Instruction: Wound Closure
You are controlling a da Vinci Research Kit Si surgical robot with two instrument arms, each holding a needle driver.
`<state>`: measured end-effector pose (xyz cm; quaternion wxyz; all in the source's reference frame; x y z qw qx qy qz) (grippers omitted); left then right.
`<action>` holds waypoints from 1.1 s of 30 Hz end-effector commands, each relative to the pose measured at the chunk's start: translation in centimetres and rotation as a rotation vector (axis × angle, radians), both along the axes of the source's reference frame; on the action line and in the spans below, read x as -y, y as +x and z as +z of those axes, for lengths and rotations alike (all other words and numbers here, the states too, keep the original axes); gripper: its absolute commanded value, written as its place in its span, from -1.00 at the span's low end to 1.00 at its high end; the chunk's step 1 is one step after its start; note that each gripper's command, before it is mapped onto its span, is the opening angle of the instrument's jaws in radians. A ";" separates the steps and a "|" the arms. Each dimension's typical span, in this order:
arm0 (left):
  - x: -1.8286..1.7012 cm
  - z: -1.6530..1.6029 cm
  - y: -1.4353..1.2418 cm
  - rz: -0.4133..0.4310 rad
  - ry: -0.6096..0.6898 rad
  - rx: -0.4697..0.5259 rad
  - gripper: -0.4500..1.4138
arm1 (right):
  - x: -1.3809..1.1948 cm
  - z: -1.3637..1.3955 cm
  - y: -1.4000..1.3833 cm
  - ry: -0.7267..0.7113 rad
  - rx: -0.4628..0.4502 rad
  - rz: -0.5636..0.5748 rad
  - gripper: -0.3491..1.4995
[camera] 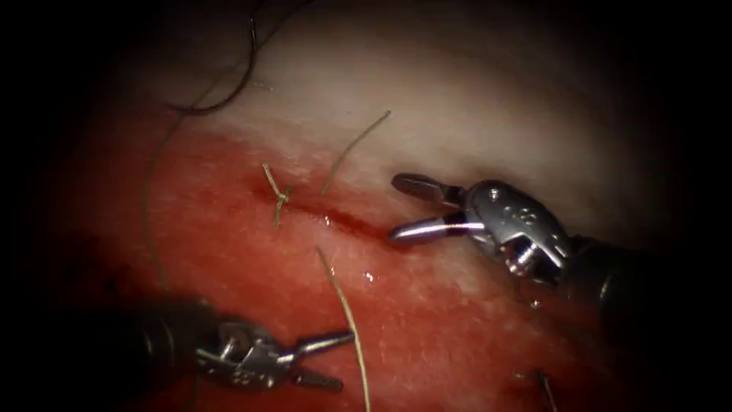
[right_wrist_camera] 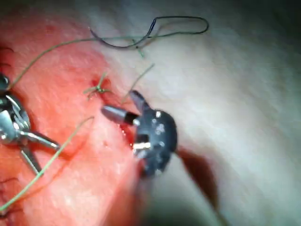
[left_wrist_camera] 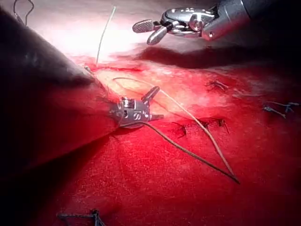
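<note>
The cut [camera: 335, 217] runs across the red-stained tissue [camera: 427, 320]. A tied stitch [camera: 280, 197] with short ends sits at its left end. My right tool [camera: 398, 207] stands open at the cut's right end and holds nothing; it is also in the right wrist view [right_wrist_camera: 120, 103]. My left tool [camera: 343, 360] lies below the cut, open, holding nothing. A pale thread [camera: 345, 305] runs from just below the cut past its upper jaw tip. In the left wrist view the left tool [left_wrist_camera: 159, 102] is open, with the thread [left_wrist_camera: 197, 155] trailing beside it.
A loose pale thread end [camera: 354, 145] lies on the pale tissue above the cut. A dark curved needle with its thread [camera: 236, 91] lies at the upper left. Red fluid [camera: 229, 252] covers the tissue around and below the cut. Older dark stitches [left_wrist_camera: 207, 125] show in the left wrist view.
</note>
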<state>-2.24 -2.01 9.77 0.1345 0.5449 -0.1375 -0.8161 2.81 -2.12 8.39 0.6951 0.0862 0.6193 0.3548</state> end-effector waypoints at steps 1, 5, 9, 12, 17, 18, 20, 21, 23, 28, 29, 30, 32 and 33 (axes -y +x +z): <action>0.03 0.04 -0.06 0.002 -0.006 0.003 -0.04 | 0.00 0.06 0.10 -0.001 -0.002 0.000 0.98; 0.06 0.06 -0.10 0.004 -0.015 0.003 -0.04 | 0.01 0.07 0.13 -0.001 -0.002 -0.007 0.98; 0.11 0.07 -0.12 0.009 -0.019 0.005 -0.04 | 0.03 0.08 0.15 -0.001 -0.002 -0.014 0.98; 0.15 0.02 -0.15 0.008 -0.021 0.008 -0.04 | 0.03 0.08 0.15 -0.001 -0.002 -0.014 0.98; 0.17 -0.06 -0.26 0.006 -0.027 0.019 -0.06 | 0.04 0.09 0.15 -0.001 0.000 -0.016 0.98; 0.16 -0.08 -0.28 0.006 -0.026 0.024 -0.06 | 0.04 0.09 0.15 -0.002 0.000 -0.017 0.98; 0.15 -0.10 -0.34 0.005 -0.026 0.029 -0.06 | 0.04 0.09 0.16 -0.002 0.000 -0.016 0.98; 0.15 -0.10 -0.36 0.005 -0.027 0.030 -0.06 | 0.05 0.09 0.16 -0.002 0.000 -0.016 0.98; 0.17 -0.10 -0.41 0.009 -0.029 0.034 -0.06 | 0.05 0.09 0.16 -0.001 0.001 -0.019 0.98; 0.25 -0.05 -0.48 0.013 -0.038 0.034 -0.08 | 0.05 0.10 0.16 -0.001 0.001 -0.018 0.98; 0.27 -0.03 -0.49 0.011 -0.041 0.036 -0.10 | 0.05 0.10 0.17 -0.002 -0.001 -0.020 0.98; 0.29 -0.02 -0.50 0.014 -0.042 0.037 -0.10 | 0.05 0.10 0.17 -0.002 -0.001 -0.020 0.98; 0.32 0.00 -0.52 0.017 -0.045 0.039 -0.12 | 0.05 0.10 0.18 -0.002 -0.001 -0.020 0.98; 0.33 0.00 -0.53 0.018 -0.046 0.040 -0.17 | 0.05 0.10 0.18 -0.002 0.000 -0.020 0.98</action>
